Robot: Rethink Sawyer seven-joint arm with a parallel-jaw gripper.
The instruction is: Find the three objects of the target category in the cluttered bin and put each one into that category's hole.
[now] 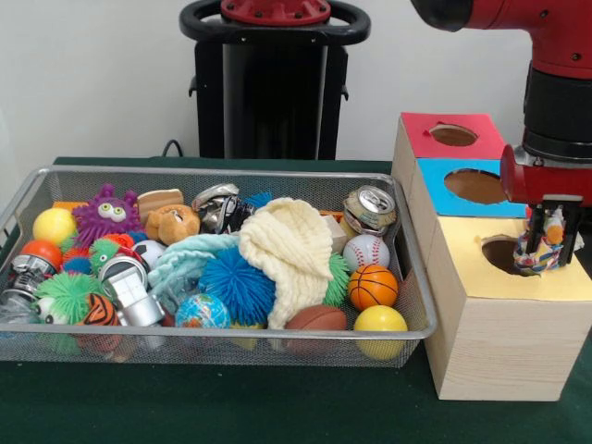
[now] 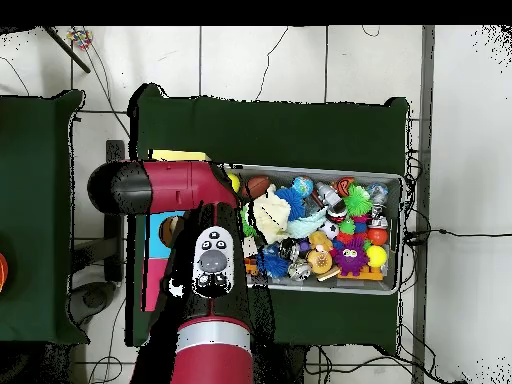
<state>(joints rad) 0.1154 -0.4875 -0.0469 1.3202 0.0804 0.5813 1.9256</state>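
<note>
Rope toy [image 1: 538,248] — clamped in pincer [image 1: 547,242] | above yellow hole [image 1: 504,254]

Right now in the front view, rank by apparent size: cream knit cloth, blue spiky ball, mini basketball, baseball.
1. Cream knit cloth
2. Blue spiky ball
3. Mini basketball and baseball: close; the basketball looks slightly bigger but sits nearer the camera, so unranked.

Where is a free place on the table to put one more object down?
The green tablecloth is bare in front of the wire bin and the wooden box. The bin itself is packed edge to edge with toys. The gripper, holding a rope toy, occupies the yellow hole.
</note>
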